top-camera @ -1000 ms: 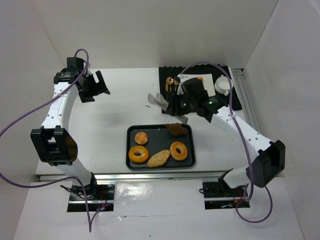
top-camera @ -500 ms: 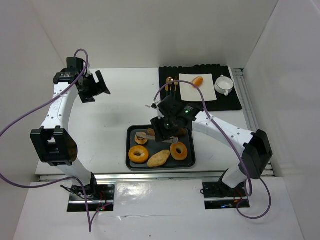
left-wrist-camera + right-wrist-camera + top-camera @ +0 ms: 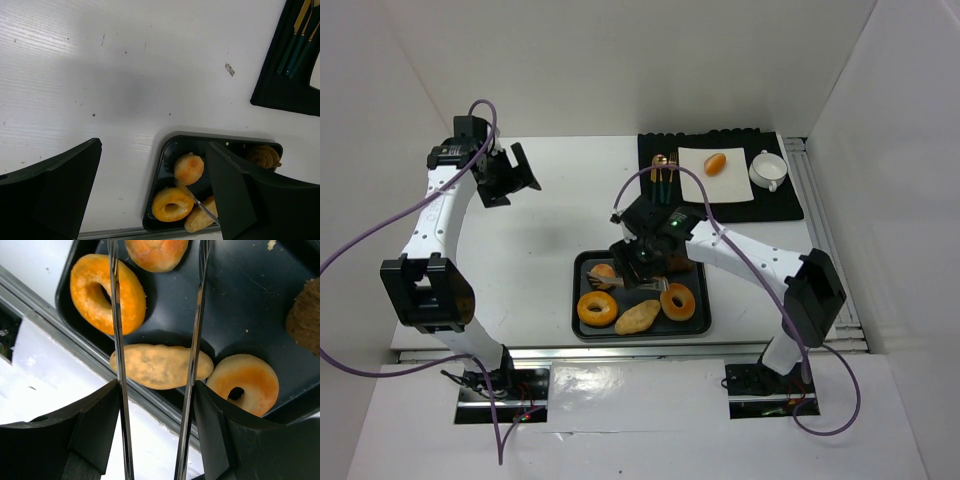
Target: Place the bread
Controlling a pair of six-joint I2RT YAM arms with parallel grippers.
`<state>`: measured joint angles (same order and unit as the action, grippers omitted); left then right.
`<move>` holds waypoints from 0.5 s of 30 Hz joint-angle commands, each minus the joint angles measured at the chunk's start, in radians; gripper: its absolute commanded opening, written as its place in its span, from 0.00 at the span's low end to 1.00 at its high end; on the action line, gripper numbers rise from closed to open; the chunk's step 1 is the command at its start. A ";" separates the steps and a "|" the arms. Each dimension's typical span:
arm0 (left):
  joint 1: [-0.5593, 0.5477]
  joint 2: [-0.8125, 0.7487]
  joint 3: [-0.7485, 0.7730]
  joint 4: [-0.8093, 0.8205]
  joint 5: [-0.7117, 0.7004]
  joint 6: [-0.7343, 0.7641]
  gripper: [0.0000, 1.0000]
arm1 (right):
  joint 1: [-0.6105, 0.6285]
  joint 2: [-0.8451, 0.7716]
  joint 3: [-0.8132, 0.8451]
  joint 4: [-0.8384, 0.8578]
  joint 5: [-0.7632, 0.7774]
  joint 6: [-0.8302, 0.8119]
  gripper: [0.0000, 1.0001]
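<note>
**Tongs straddle the tray bun, squeeze not yet made**

Along the near rim of the tray (image 3: 240,305) lie a long roll (image 3: 160,366), a bagel (image 3: 107,292) and a second bagel (image 3: 245,382), none of them yours to move. Just past them, in the tray's far-left corner, sits one bun (image 3: 189,168). Your right end effector (image 3: 645,262) is clenched on the tongs (image 3: 194,340). Their arms stand apart on either side of that bun, apparently lined up for a lifting squeeze. Beyond the tray's far-right corner, the other bun (image 3: 716,163) rests on a white square (image 3: 700,185), likely the drop spot. Far left of the tray, your left end effector (image 3: 515,172) hangs released and empty above the tabletop (image 3: 560,200), out of the way
</note>
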<state>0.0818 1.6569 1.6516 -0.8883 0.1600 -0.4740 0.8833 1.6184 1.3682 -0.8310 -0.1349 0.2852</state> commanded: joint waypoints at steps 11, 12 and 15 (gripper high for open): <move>0.004 -0.005 0.028 0.014 -0.005 0.008 0.98 | -0.086 0.028 0.207 -0.049 0.003 -0.069 0.34; 0.004 -0.005 0.028 0.014 -0.005 0.008 0.98 | -0.096 0.028 0.244 -0.060 0.003 -0.079 0.34; 0.004 0.006 0.037 0.014 0.004 0.008 0.98 | -0.139 0.028 0.333 -0.118 -0.023 -0.106 0.34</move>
<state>0.0818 1.6581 1.6493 -0.8879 0.1585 -0.4740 0.7761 1.6985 1.5917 -0.8856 -0.1463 0.2176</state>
